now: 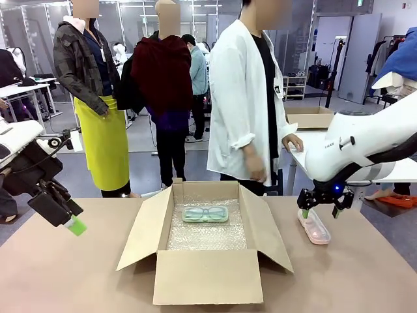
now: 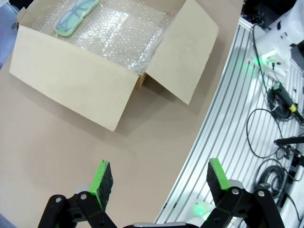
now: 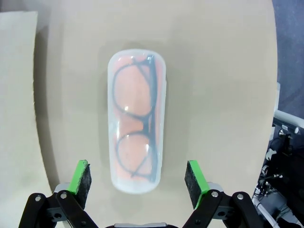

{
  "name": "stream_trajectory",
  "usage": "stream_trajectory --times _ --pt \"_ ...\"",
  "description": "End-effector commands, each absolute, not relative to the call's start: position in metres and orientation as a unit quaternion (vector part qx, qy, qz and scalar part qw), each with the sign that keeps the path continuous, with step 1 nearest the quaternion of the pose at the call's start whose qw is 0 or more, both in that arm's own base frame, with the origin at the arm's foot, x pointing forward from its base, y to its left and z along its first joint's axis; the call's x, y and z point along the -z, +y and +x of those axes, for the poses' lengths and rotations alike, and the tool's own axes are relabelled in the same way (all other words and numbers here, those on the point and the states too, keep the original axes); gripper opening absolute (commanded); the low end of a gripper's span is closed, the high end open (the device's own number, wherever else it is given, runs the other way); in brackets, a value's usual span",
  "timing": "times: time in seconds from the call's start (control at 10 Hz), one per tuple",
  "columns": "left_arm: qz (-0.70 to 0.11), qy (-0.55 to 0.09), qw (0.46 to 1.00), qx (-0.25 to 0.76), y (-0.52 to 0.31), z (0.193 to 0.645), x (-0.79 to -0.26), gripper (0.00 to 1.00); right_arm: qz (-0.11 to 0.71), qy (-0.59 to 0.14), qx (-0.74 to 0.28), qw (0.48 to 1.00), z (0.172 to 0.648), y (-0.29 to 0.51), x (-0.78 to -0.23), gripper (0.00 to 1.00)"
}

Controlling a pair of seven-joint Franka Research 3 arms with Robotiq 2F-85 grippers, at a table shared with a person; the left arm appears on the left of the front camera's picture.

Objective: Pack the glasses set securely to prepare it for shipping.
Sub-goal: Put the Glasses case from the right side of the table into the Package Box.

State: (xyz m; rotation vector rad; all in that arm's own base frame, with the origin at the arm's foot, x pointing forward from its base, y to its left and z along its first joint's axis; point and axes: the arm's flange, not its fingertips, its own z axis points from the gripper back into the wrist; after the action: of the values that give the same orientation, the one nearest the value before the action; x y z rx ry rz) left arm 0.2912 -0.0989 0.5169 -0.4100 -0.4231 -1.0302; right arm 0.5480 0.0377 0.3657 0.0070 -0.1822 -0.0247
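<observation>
A pale mint-green glasses case lies on bubble wrap at the back of the open cardboard box; the left wrist view has this case at the top left. A pale pink case with dark-framed glasses lies on the table right of the box. My right gripper hovers open just above it, its green pads either side of the pink case, not touching. My left gripper hangs open and empty over the table's left side, well clear of the box.
Bubble wrap lines the box floor. The box flaps spread outward to both sides. A person in a white coat stands at the far edge. The table's rounded edge and cables on an aluminium frame lie beside my left gripper.
</observation>
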Motion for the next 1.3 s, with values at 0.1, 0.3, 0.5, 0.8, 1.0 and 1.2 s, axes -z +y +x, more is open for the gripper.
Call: stream_trajectory --times 0.1,0.3,0.5,0.8,1.0,1.2 --pt "-0.205 -0.2 0.821 0.494 -0.097 0.29 -0.518 1.0 0.002 -0.095 0.028 0.995 0.574 0.039 -0.343 1.0" --pt "-0.205 -0.2 0.821 0.494 -0.097 0.29 -0.518 1.0 -0.003 -0.102 0.042 0.994 0.585 0.04 -0.331 1.0" --pt "-0.205 -0.2 0.821 0.494 -0.097 0.29 -0.518 1.0 -0.012 -0.098 0.048 0.994 0.591 0.04 -0.317 1.0" --pt "-0.205 -0.2 0.821 0.494 -0.097 0.29 -0.518 1.0 -0.01 -0.088 0.052 0.995 0.597 0.04 -0.306 0.97" --pt "-0.205 -0.2 0.821 0.494 -0.097 0.29 -0.518 1.0 -0.013 -0.087 0.051 0.995 0.597 0.041 -0.309 0.77" --pt "-0.205 -0.2 0.821 0.494 -0.097 0.29 -0.518 1.0 -0.015 -0.084 0.053 0.995 0.597 0.04 -0.313 0.58"
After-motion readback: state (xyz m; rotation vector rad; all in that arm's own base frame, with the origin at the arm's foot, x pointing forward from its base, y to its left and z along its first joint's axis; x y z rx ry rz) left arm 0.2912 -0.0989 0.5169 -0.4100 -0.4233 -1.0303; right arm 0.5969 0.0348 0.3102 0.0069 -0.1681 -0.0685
